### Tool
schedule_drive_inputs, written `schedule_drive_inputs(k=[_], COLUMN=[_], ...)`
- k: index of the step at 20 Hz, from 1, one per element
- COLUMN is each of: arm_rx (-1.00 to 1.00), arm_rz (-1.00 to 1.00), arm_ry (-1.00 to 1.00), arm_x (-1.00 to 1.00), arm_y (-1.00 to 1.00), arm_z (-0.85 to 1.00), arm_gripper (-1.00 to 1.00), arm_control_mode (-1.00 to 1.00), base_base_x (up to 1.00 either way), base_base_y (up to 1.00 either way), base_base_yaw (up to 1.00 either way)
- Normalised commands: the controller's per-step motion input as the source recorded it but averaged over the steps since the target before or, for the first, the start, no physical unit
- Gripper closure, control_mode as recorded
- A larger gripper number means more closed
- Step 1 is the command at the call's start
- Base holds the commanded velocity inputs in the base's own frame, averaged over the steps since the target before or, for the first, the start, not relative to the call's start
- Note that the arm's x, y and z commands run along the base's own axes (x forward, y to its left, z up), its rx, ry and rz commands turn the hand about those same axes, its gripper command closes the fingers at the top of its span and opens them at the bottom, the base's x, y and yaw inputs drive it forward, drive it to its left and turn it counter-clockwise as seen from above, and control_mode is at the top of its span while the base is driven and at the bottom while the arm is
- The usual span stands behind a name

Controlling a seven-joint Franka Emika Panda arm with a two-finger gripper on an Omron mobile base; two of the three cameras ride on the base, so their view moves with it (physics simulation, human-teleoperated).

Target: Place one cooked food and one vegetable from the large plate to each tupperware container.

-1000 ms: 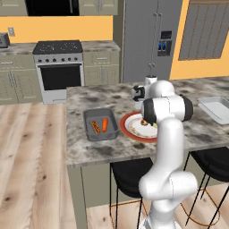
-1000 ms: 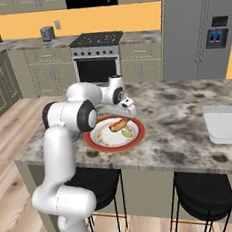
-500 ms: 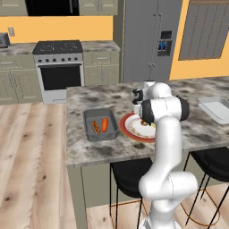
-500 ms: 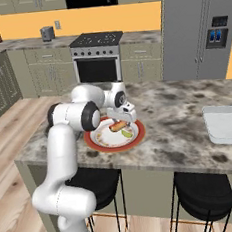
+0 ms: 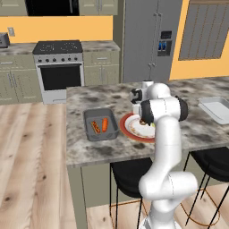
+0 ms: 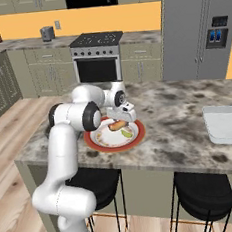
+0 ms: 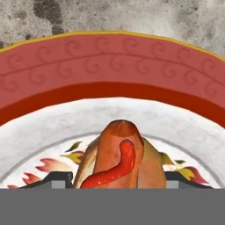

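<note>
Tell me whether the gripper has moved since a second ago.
Yes. In the right base view the gripper has come down toward the large plate, now at the hot dog.

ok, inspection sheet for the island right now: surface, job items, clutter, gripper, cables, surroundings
Surface: speckled stone island counter.
Job's things: large plate holds a hot dog and a pale green piece; dark grey tub holds two orange-red foods; pale tub at the counter's far end, contents not visible.
Clutter: nothing seen.
Gripper: gripper low over the plate, fingers either side of the hot dog; grip cannot be told.
Cables: nothing seen.
Surroundings: stove, fridge, two stools.
</note>
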Motion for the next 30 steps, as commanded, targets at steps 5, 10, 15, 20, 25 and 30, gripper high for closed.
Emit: schedule_drive_inputs(k=[5,10,15,20,25,30], arm_rx=[0.0,0.0,0.0,-0.03,0.0,0.0], arm_rz=[0.0,0.0,-0.05,0.0,0.0,0.0], arm_ry=[0.0,-0.21,-0.31,-0.03,0.0,0.0], arm_x=[-0.55,-1.0,-1.0,-0.47,0.0,0.0], arm_y=[0.2,0.25,0.27,0.26,0.0,0.0], arm_z=[0.37,0.82,0.57,0.07,0.0,0.0], arm_gripper=[1.0,1.0,1.0,1.0,1.0,1.0], arm_control_mode=[-1.0,-1.0,-1.0,-1.0,-1.0,1.0], base_base_x=[0.0,0.0,0.0,0.0,0.0,0.07], base_base_y=[0.0,0.0,0.0,0.0,0.0,-0.76], base_base_yaw=[0.0,0.0,0.0,0.0,0.0,0.0])
